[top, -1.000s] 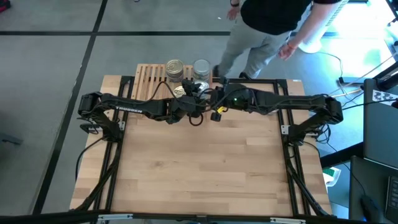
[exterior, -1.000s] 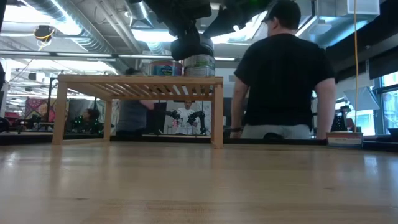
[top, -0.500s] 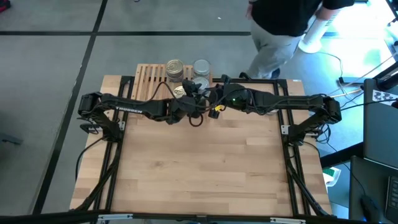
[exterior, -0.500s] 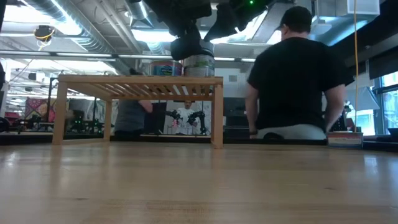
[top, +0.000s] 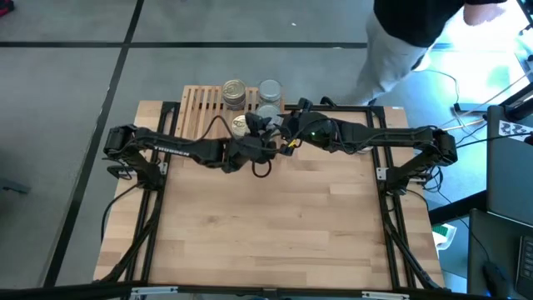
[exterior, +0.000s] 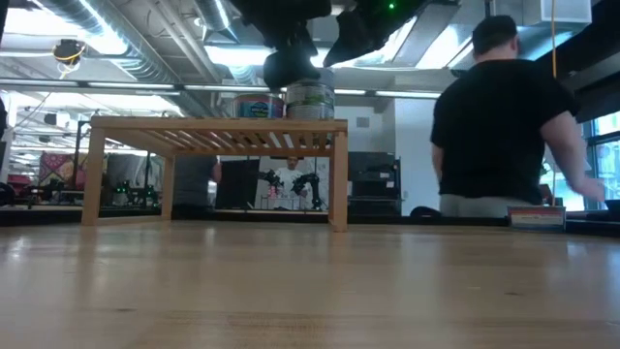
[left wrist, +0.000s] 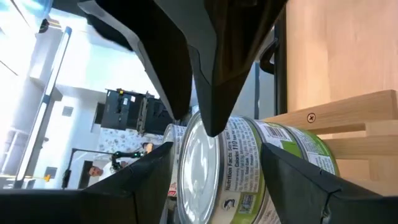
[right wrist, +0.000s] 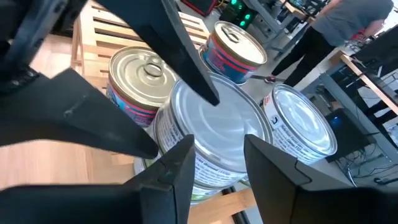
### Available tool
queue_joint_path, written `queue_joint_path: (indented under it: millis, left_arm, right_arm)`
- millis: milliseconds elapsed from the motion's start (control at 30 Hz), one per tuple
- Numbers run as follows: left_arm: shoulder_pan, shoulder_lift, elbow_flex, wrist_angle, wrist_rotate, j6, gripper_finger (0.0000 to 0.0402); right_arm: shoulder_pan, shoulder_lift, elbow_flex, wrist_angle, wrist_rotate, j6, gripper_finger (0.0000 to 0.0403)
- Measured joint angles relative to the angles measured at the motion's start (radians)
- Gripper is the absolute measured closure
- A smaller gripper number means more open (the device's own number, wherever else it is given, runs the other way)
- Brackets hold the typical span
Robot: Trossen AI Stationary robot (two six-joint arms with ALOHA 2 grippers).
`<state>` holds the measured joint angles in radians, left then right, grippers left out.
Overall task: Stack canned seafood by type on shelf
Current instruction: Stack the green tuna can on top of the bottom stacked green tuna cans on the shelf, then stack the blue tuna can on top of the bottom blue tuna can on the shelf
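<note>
L gripper point(top: 256, 125) open; R gripper point(top: 279, 127) prob. grips silver can point(right wrist: 208, 134), arms hiding shelf point(top: 200, 104) edge.

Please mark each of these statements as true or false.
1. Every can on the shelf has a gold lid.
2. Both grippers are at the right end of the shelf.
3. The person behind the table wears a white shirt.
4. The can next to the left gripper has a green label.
1. False. On the shelf there is a gold-lidded can, but beside it stands a silver-lidded can.
2. True. The left gripper and the right gripper meet there, over the cans.
3. False. The person wears a dark shirt.
4. True. The green-labelled can has a silver lid.
</note>
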<state>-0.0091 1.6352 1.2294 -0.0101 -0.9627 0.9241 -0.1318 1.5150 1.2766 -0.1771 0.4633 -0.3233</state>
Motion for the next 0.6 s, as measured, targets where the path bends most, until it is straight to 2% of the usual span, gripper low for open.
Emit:
queue_joint_path:
  millis: [267, 400, 600]
  left_arm:
    - [-0.031, 0.000, 0.000, 0.000, -0.046, -0.010, 0.0164]
    - [-0.061, 0.000, 0.000, 0.001, -0.056, -0.007, 0.0164]
    - [-0.108, 0.000, 0.000, -0.001, -0.096, -0.002, 0.0164]
  right_arm:
    - [0.000, -0.006, -0.001, -0.013, 0.001, -0.025, 0.0265]
    - [0.000, -0.038, -0.001, -0.033, 0.034, -0.027, 0.0265]
    - [0.000, -0.112, -0.001, -0.179, 0.077, -0.022, 0.0265]
